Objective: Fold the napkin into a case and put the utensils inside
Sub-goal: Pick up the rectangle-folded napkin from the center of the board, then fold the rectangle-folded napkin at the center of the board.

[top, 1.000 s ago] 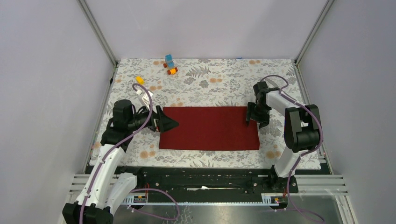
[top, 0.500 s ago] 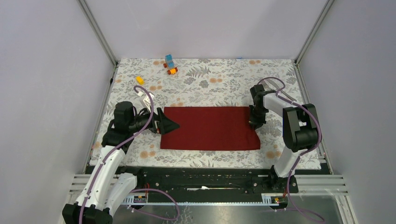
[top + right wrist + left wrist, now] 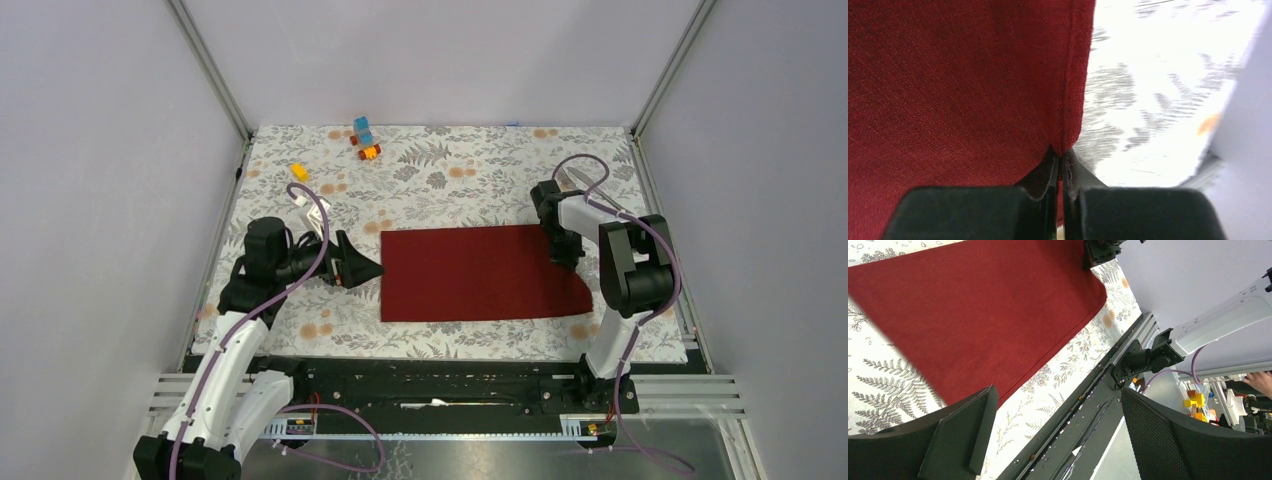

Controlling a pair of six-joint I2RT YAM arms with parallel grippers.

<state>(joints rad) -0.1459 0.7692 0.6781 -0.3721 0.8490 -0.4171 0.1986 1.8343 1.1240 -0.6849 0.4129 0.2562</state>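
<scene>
Right wrist view: napkin hem pinched, cloth dragged toward the right arm.

Within the last second the right gripper (image 3: 1062, 167) has pressed its 2 fingers together on the hem of the dark red napkin (image 3: 963, 75). The top external view shows the whole cloth slid rightward. Its left edge now lies just clear of the left gripper (image 3: 365, 268), whose fingers stand spread wide and hold nothing (they overlapped that edge a moment ago). The napkin lies flat on the floral tablecloth (image 3: 450, 170), its right edge near the middle caught between the right fingertips and its near-right corner slightly curled. Folding looks barely begun, and no case is formed yet.
</scene>
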